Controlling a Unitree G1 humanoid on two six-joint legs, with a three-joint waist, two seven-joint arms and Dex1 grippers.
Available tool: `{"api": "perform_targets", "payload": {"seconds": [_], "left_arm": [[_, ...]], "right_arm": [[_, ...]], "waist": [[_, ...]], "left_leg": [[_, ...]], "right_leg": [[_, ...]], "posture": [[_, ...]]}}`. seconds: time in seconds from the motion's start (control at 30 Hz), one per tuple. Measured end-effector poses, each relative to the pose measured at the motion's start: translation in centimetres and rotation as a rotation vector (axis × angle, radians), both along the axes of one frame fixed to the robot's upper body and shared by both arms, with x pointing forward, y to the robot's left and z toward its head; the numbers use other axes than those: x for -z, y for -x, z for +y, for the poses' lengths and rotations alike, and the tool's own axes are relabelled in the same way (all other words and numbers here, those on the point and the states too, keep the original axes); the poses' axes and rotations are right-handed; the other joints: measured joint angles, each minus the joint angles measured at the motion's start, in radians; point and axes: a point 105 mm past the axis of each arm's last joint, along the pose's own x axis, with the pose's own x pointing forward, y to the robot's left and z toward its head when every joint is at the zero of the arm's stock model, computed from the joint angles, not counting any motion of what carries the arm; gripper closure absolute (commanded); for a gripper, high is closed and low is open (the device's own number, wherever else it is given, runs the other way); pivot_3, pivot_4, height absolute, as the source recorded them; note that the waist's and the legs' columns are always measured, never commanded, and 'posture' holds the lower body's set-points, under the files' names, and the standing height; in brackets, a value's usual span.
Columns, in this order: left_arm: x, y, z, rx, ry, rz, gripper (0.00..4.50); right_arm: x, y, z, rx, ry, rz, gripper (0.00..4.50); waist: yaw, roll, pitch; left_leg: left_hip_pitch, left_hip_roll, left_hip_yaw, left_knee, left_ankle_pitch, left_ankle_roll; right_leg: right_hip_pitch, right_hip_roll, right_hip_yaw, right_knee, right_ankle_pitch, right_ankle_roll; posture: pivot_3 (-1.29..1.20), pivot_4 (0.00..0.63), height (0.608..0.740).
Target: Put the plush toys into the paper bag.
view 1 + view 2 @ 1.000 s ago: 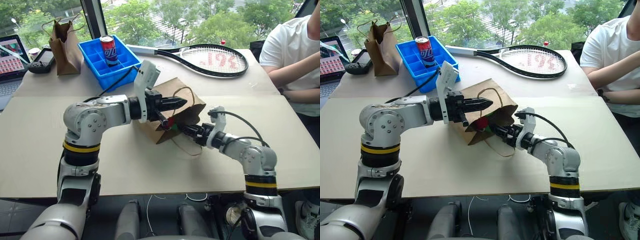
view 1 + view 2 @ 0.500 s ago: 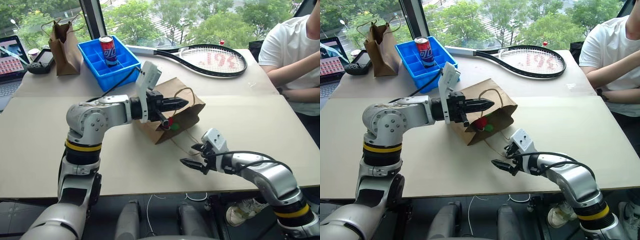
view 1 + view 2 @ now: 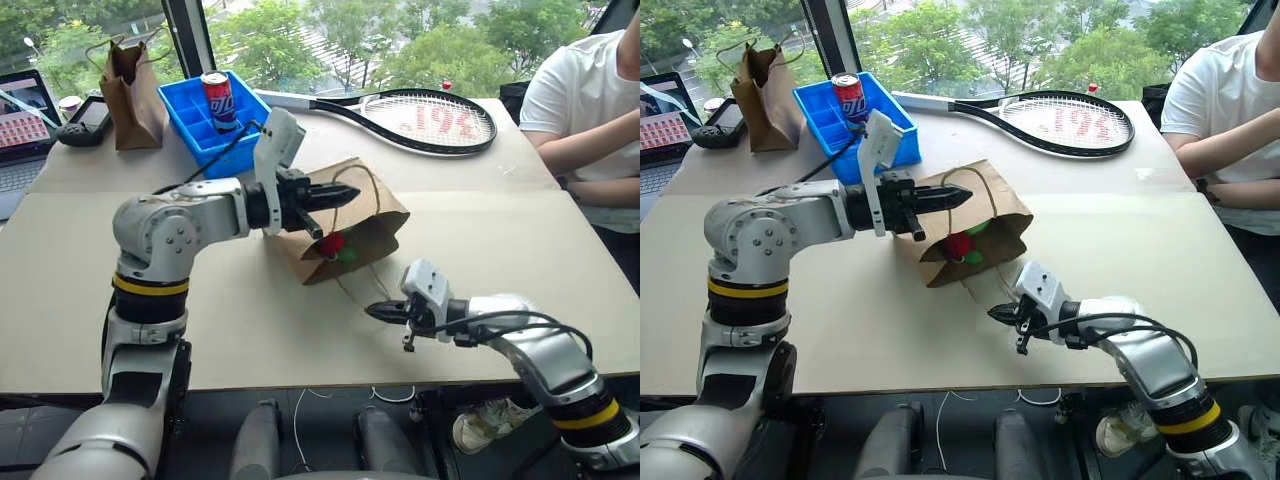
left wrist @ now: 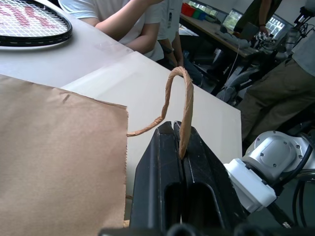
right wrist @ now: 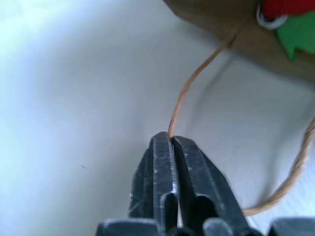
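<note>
The light-tan paper bag (image 3: 368, 212) lies on its side mid-table, its mouth facing the near edge. Inside the mouth sit the plush toys, the red one (image 3: 332, 243) and the green one (image 3: 348, 255). My left gripper (image 3: 350, 193) is shut on the bag's upper cord handle (image 4: 180, 96), holding the mouth's top edge up. My right gripper (image 3: 371, 311), in front of the bag near the table's front edge, is shut on the lower cord handle (image 5: 197, 78), which trails back to the bag.
A darker brown paper bag (image 3: 126, 84) stands at the back left beside a laptop (image 3: 20, 120) and a controller (image 3: 84, 116). Behind the bag are a blue tray (image 3: 244, 126) with a can (image 3: 216, 97) and a tennis racket (image 3: 425, 116). A person (image 3: 585, 100) sits at the right.
My right gripper came out of the bag's mouth, drew back toward the near edge and shut on the lower handle cord. My left gripper shifted slightly left, still holding the upper handle.
</note>
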Motion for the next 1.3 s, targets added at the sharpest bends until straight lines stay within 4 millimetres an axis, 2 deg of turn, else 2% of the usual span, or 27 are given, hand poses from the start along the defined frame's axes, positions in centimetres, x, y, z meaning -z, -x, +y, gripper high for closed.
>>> {"api": "perform_targets", "payload": {"seconds": [0.03, 0.13, 0.23, 0.27, 0.37, 0.6, 0.77, 0.93, 0.97, 1.03, 1.07, 1.13, 1.17, 1.3], "left_arm": [[-0.4, -0.4, 0.6, -0.023, 0.000, -0.020, 4.50], [-1.1, -1.4, 2.1, -0.077, -0.012, -0.052, 4.50], [-2.5, -2.5, 3.4, -0.144, -0.020, -0.108, 4.50], [-3.6, -2.7, 4.0, -0.170, -0.018, -0.144, 4.50], [-5.5, -2.9, 5.0, -0.209, -0.017, -0.219, 4.50], [-5.3, -3.4, 5.9, -0.242, -0.028, -0.231, 4.50], [-3.8, -3.2, 5.8, -0.230, -0.035, -0.193, 4.50], [-3.4, -2.2, 5.1, -0.178, -0.046, -0.180, 4.50], [-3.0, -1.8, 5.1, -0.160, -0.052, -0.171, 3.92], [-2.1, -1.3, 5.0, -0.134, -0.065, -0.136, 3.50], [-1.6, -1.0, 5.0, -0.118, -0.066, -0.116, 3.01], [-1.6, -0.7, 5.2, -0.106, -0.068, -0.102, 2.38], [-1.9, -0.6, 5.6, -0.113, -0.068, -0.108, 1.91], [-3.4, 0.0, 8.4, -0.160, -0.079, -0.142, 0.47]], "right_arm": [[-2.4, -0.8, -0.4, 0.000, -0.008, -0.071, 4.48], [-6.6, -1.5, -0.6, -0.033, -0.023, -0.183, 4.48], [-9.5, -1.5, 0.2, -0.092, -0.048, -0.218, 4.48], [-11.0, -1.6, 0.6, -0.111, -0.059, -0.244, 4.48], [-14.4, -2.0, 0.5, -0.117, -0.072, -0.328, 4.48], [-17.1, -3.0, 0.4, -0.101, -0.076, -0.382, 4.48], [-16.8, -2.6, 0.7, -0.123, -0.069, -0.360, 4.48], [-16.6, -2.0, 1.0, -0.134, -0.052, -0.330, 4.48], [-16.3, -1.8, 1.1, -0.138, -0.051, -0.311, 4.50], [-15.4, -1.5, 0.9, -0.136, -0.055, -0.251, 3.91], [-14.9, -1.5, 0.8, -0.130, -0.057, -0.219, 3.70], [-14.7, -1.4, 0.7, -0.130, -0.066, -0.186, 3.08], [-14.9, -1.2, 0.5, -0.131, -0.081, -0.177, 2.64], [-18.2, -1.3, -1.4, -0.086, -0.166, -0.234, 1.23]], "waist": [[0.000, 0.000, 0.000], [0.004, 0.000, 0.000], [0.004, 0.000, 0.001], [0.004, 0.000, 0.003], [0.007, 0.000, 0.003], [0.009, 0.000, 0.003], [0.006, 0.000, 0.003], [0.006, 0.000, 0.003], [0.005, 0.000, 0.003], [0.005, 0.000, 0.003], [0.006, 0.000, 0.003], [0.005, 0.000, 0.003], [0.005, 0.000, 0.003], [0.000, 0.000, 0.004]], "left_leg": [[0.001, 0.001, -0.001, 0.000, 0.000, 0.000], [0.001, 0.001, -0.001, -0.002, 0.000, 0.000], [0.000, 0.001, -0.001, -0.002, 0.000, 0.000], [-0.001, 0.001, -0.001, -0.002, 0.000, 0.000], [-0.001, 0.001, -0.001, -0.003, 0.000, 0.000], [-0.003, 0.001, -0.001, -0.003, 0.000, 0.000], [-0.003, 0.001, -0.001, -0.003, 0.000, 0.000], [-0.003, 0.001, -0.001, -0.003, 0.000, 0.000], [-0.003, 0.001, -0.001, -0.003, 0.000, 0.000], [-0.003, 0.001, -0.001, -0.002, 0.000, 0.000], [-0.003, 0.001, -0.001, -0.002, 0.000, 0.000], [-0.003, 0.001, -0.001, -0.001, 0.000, 0.000], [-0.003, 0.001, -0.001, -0.002, 0.000, 0.000], [-0.002, 0.001, -0.001, -0.002, 0.000, 0.000]], "right_leg": [[0.001, 0.001, 0.000, 0.000, 0.000, 0.000], [0.001, 0.001, 0.000, 0.000, 0.000, 0.000], [0.000, 0.001, 0.000, 0.000, 0.001, -0.003], [-0.001, 0.001, 0.000, -0.001, 0.002, -0.005], [0.000, 0.001, -0.001, -0.002, 0.002, -0.005], [-0.001, 0.001, -0.001, -0.003, 0.003, -0.005], [-0.002, 0.001, -0.001, -0.001, 0.003, -0.005], [-0.002, 0.001, -0.001, 0.000, 0.003, -0.005], [-0.002, 0.001, -0.001, 0.000, 0.003, -0.005], [-0.002, 0.001, -0.001, 0.001, 0.003, -0.005], [-0.002, 0.001, -0.001, 0.001, 0.003, -0.005], [-0.002, 0.001, -0.001, 0.002, 0.003, -0.005], [-0.003, 0.001, -0.001, 0.002, 0.003, -0.005], [-0.003, 0.001, 0.000, 0.001, 0.002, -0.005]], "posture": [[0.00, 0.150, 0.740], [0.00, 0.150, 0.740], [0.00, 0.150, 0.740], [0.00, 0.150, 0.740], [0.00, 0.150, 0.740], [0.00, 0.150, 0.740], [0.00, 0.150, 0.740], [0.00, 0.150, 0.740], [0.00, 0.150, 0.740], [0.00, 0.150, 0.740], [0.00, 0.150, 0.740], [0.00, 0.150, 0.740], [0.00, 0.150, 0.740], [0.00, 0.150, 0.740]]}}
